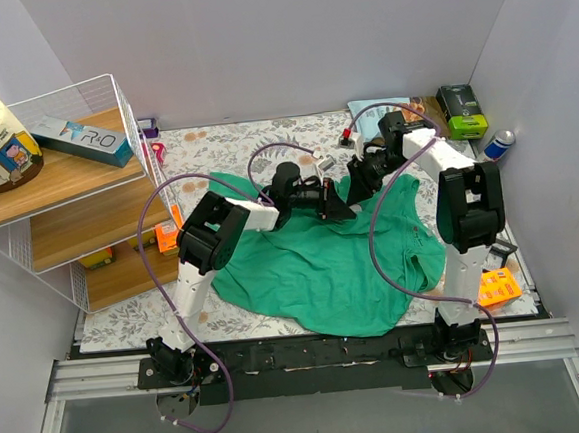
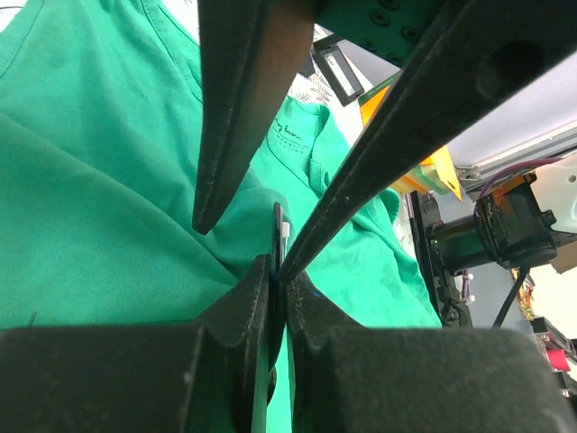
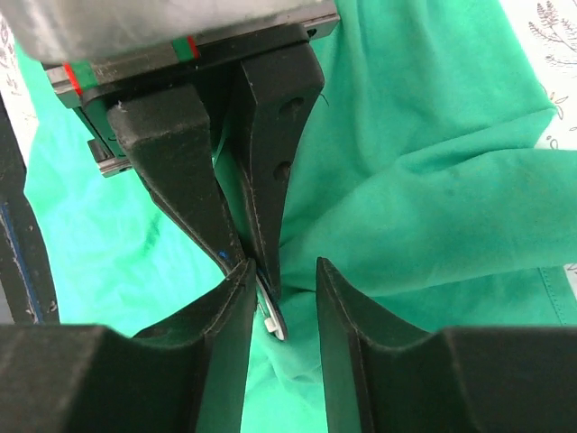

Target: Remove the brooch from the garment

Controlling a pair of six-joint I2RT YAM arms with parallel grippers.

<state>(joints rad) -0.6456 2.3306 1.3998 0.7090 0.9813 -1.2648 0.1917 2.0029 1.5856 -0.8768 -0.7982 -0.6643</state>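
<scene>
Pulling slowly is best: left gripper (image 3: 255, 266), from 9 o'clock, pinches the tiny dark round brooch (image 3: 273, 320); right gripper (image 3: 281, 271), fingers apart, should grab the soft green shirt (image 3: 433, 180)

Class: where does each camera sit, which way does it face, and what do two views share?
Top: above, behind the robot, looking down at the shirt; left arm and right arm show.
Left wrist: on that arm, facing the brooch past the left gripper.
Right wrist: opposite, facing back past the right gripper.
Shared: brooch, both grippers.
</scene>
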